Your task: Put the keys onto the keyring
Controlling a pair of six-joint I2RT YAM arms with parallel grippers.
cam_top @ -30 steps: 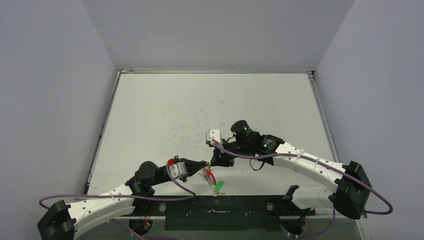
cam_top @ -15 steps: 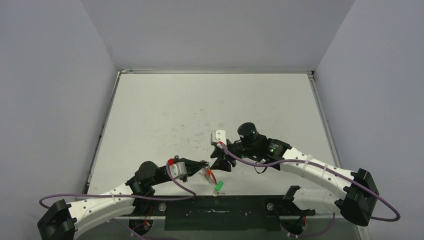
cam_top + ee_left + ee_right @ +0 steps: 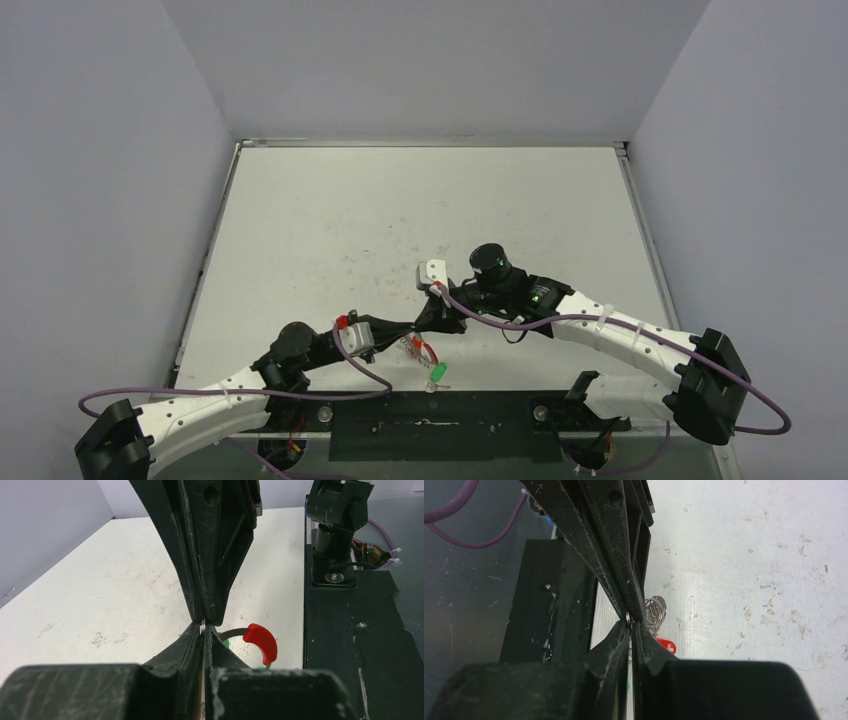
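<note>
Apparently the threading is not finished. The left gripper is clamped on the silvery wire of the keyring, near the front edge of the table. The right gripper, nearly closed, pinches the same spot. One green key sits just beside the ring; whether it is threaded, I cannot tell.

Even, diffuse light from overhead fills the top view: the white table is bright, with only faint, soft shadows beneath the arms. In the wrist views the left gripper and right gripper loom dark and soft-edged along the bottom (too close to focus), while the table beyond is sharp. The keyring shows a small glossy highlight on its red sleeve.
</note>
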